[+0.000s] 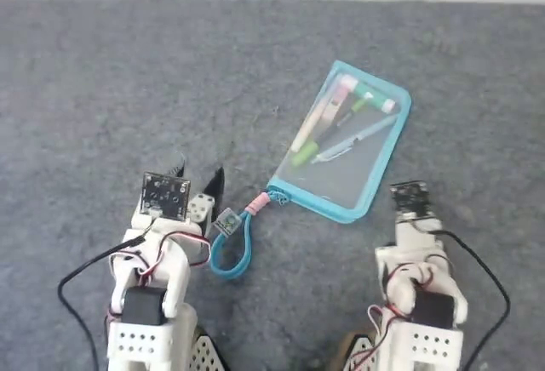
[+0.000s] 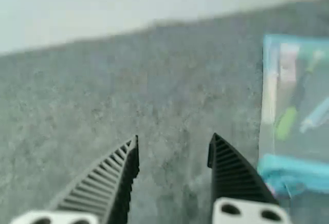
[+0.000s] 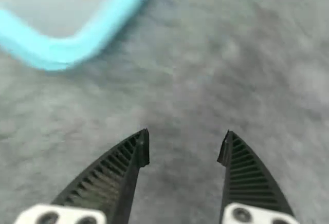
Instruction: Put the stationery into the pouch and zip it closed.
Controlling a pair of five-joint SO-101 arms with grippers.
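Pouch (image 1: 351,180) between pincers, touching neither; left pincer (image 2: 175,138) part open, right pincer (image 3: 187,132) part open.

The pouch (image 1: 345,162) is clear glossy plastic, blue cloth-edged; the bench (image 1: 102,90) is covered in rough matt grey felt.

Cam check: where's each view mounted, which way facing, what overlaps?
High view: fixed overhead, looking down at the grey table; left arm, right arm and the clear turquoise-edged pouch show.
Left wrist view: on the left arm, facing across the table past the open left gripper toward the pouch.
Right wrist view: on the right arm, angled down past the open right gripper at a pouch corner.
Shared: all three show the pouch.
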